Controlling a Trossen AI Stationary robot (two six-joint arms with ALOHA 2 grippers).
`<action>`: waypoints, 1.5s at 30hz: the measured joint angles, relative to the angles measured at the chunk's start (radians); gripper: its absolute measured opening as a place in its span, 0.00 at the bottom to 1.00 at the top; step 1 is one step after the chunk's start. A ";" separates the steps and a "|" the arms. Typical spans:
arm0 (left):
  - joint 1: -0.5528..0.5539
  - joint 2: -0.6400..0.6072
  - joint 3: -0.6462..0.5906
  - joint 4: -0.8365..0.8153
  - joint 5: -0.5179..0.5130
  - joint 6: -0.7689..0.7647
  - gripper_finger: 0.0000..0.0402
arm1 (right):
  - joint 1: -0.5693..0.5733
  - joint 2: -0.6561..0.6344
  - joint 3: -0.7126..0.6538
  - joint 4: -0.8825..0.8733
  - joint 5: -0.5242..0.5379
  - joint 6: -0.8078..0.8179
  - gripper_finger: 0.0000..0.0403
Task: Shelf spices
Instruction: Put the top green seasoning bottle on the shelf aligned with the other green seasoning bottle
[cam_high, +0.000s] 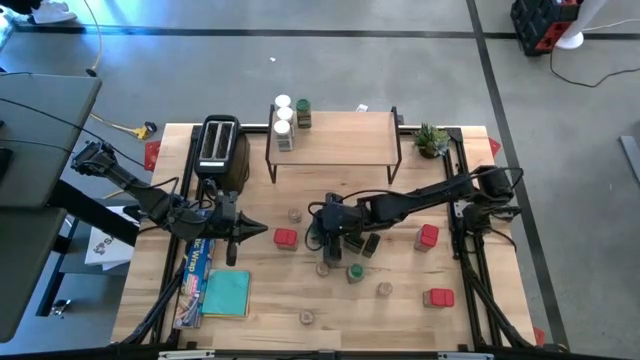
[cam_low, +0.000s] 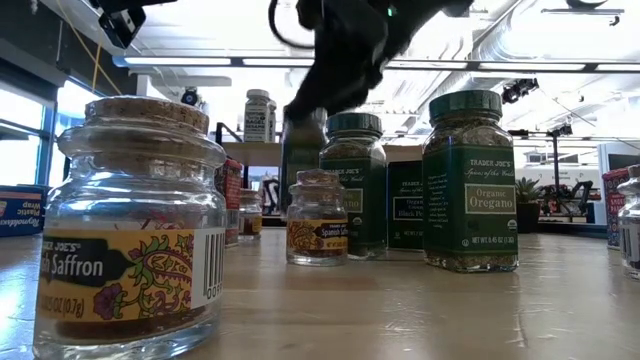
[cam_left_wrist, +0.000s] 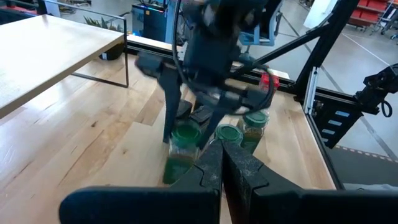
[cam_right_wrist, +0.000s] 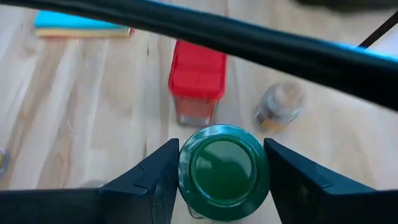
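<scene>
- Wooden counter (cam_high: 300, 300) carries scattered spices; the shelf (cam_high: 335, 140) at the back holds four jars at its left end.
- Right end effector (cam_right_wrist: 224, 163) has its fingers against both sides of a green-lidded jar (cam_right_wrist: 224, 168) mid-counter.
- Risk: neighbouring jars stand near and could be knocked over during lifting.
- Left end effector (cam_high: 262, 230) is fully closed and empty, waiting near the toaster (cam_high: 220, 145).

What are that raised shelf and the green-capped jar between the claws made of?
The shelf looks like pale, matte wood on thin black metal legs; grain shows. The green-lidded jar between the right gripper fingers seems clear glass or plastic, with a glossy lid, probably plastic.
</scene>
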 joint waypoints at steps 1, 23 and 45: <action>0.000 0.000 0.000 0.001 0.000 0.000 0.00 | 0.000 -0.008 0.011 -0.012 0.011 -0.004 0.49; 0.001 -0.001 0.000 0.003 -0.001 0.001 0.00 | -0.440 0.009 0.488 -0.290 -0.156 -0.145 0.48; 0.001 -0.001 0.000 0.004 -0.001 0.001 0.00 | -0.518 0.082 0.489 -0.153 -0.173 -0.272 0.61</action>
